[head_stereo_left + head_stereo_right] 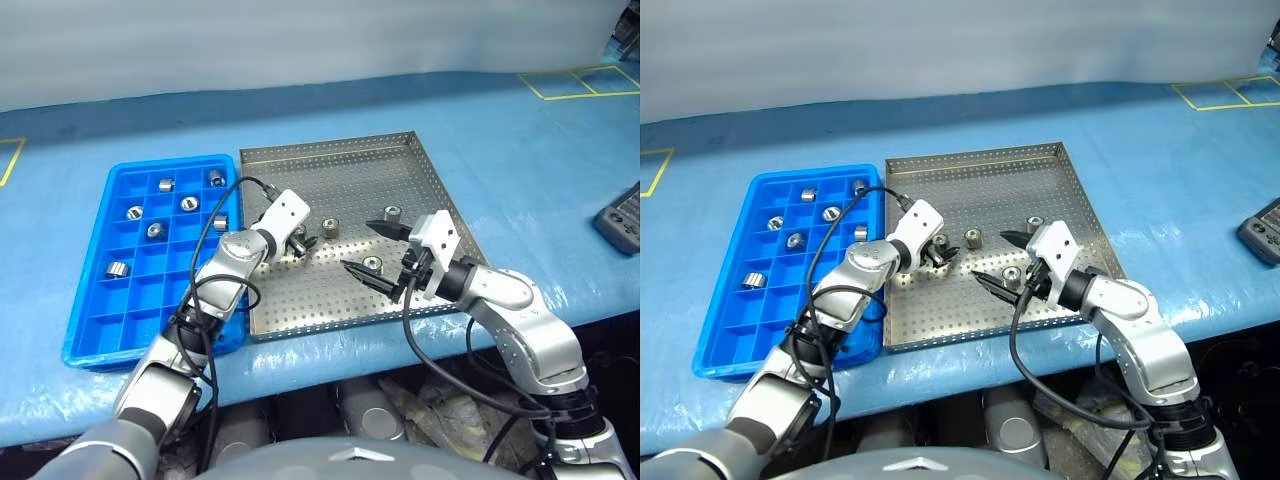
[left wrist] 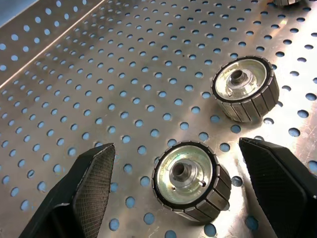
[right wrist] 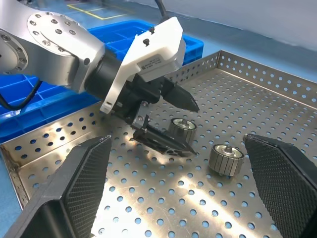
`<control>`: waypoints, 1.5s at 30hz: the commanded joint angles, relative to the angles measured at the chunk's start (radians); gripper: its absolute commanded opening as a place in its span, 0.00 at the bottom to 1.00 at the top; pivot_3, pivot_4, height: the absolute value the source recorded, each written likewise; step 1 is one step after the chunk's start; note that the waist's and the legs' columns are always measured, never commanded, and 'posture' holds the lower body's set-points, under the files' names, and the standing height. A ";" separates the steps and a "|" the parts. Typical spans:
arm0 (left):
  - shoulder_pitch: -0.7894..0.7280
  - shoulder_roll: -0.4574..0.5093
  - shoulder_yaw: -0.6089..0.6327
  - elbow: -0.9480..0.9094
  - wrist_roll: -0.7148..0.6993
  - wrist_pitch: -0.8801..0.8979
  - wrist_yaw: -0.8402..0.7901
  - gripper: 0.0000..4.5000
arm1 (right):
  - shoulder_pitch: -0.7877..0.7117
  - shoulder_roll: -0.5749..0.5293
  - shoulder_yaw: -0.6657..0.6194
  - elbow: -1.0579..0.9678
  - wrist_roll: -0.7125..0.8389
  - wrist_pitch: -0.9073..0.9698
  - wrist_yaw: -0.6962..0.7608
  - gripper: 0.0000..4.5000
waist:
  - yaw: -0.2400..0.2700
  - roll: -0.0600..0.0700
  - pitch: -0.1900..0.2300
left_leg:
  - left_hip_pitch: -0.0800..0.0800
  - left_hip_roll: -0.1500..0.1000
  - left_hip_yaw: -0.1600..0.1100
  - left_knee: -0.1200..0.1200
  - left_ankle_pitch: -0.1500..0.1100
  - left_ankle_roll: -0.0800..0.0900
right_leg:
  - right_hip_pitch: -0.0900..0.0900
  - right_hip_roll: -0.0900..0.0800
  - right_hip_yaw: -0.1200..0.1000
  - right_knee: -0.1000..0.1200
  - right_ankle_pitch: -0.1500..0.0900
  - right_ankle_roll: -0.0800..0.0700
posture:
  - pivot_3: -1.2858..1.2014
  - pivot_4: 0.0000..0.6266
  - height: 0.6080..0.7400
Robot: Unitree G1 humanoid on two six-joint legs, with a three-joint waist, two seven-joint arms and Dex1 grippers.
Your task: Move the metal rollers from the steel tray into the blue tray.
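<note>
The left arm reaches forward from the lower left, its silver forearm angled up and to the right, the white wrist housing tipped downward. The left gripper point(image 1: 943, 253) is low, its two black fingers point(image 2: 89, 183) spread wide apart with nothing clamped between them. The right arm comes in from the lower right, elbow bent, forearm turned toward the left. The right gripper point(image 1: 375, 250) sits higher and points nearly level toward the left arm, its black fingers point(image 3: 84, 183) splayed fully apart, empty. The two grippers are near each other but not touching
</note>
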 commanded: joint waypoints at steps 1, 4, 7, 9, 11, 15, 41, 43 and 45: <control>0.000 -0.020 0.019 0.004 -0.022 0.016 -0.016 0.97 | -0.022 0.001 -0.006 -0.035 0.009 -0.022 0.005 1.00 | 0.000 0.000 0.000 | 0.000 0.000 0.000 0.000 0.000 0.000 | 0.000 0.000 0.000 0.000 0.000 0.000 | 0.42 0.24 1.00; 0.003 -0.029 0.026 0.014 -0.031 0.030 -0.016 0.97 | -0.021 -0.001 -0.007 -0.036 0.008 -0.022 0.005 1.00 | 0.000 0.000 0.000 | 0.000 0.000 0.000 0.000 0.000 0.000 | 0.000 0.000 0.000 0.000 0.000 0.000 | 0.42 0.24 1.00; 0.002 -0.032 0.025 0.027 -0.027 0.033 -0.010 0.84 | -0.020 -0.002 -0.008 -0.038 0.008 -0.021 0.005 1.00 | 0.000 0.000 0.000 | 0.000 0.000 0.000 0.000 0.000 0.000 | 0.000 0.000 0.000 0.000 0.000 0.000 | 0.41 0.24 1.00; 0.002 -0.033 0.025 0.031 -0.023 0.034 -0.009 0.69 | -0.020 -0.002 -0.008 -0.038 0.009 -0.019 0.004 1.00 | 0.000 0.000 0.000 | 0.000 0.000 0.000 0.000 0.000 0.000 | 0.000 0.000 0.000 0.000 0.000 0.000 | 0.41 0.24 1.00; 0.001 -0.034 0.025 0.038 -0.019 0.035 -0.006 0.62 | -0.019 -0.004 -0.004 -0.026 0.002 -0.008 -0.002 1.00 | 0.000 0.000 0.000 | 0.000 0.000 0.000 0.000 0.000 0.000 | 0.000 0.000 0.000 0.000 0.000 0.000 | 0.41 0.24 1.00; 0.005 -0.032 0.026 0.034 -0.017 0.037 -0.007 0.62 | -0.014 -0.011 0.013 0.011 -0.027 0.013 -0.016 1.00 | 0.000 0.000 0.000 | 0.001 0.000 0.000 0.000 0.000 0.000 | 0.000 0.000 0.000 0.000 0.000 0.000 | 0.41 0.24 1.00; 0.040 -0.016 0.082 -0.117 -0.043 0.055 0.011 0.42 | -0.034 -0.031 0.078 0.120 -0.157 0.041 -0.035 1.00 | 0.003 0.000 0.000 | 0.001 0.000 0.001 0.000 0.000 0.000 | 0.000 0.000 0.002 0.000 0.001 0.001 | 0.43 0.24 1.00; 0.050 -0.007 0.093 -0.173 -0.060 0.070 -0.005 0.42 | -0.034 -0.032 0.080 0.118 -0.155 0.038 -0.027 1.00 | 0.006 0.000 0.000 | 0.000 0.000 0.001 0.000 0.000 0.000 | -0.001 0.000 0.002 0.000 0.001 0.001 | 0.43 0.24 1.00; 0.066 0.013 0.109 -0.251 -0.075 0.087 -0.016 0.42 | -0.033 -0.034 0.083 0.116 -0.155 0.037 -0.021 1.00 | 0.009 0.000 0.000 | 0.000 0.000 0.001 0.000 0.000 0.000 | -0.001 0.000 0.002 0.000 0.001 0.001 | 0.43 0.24 1.00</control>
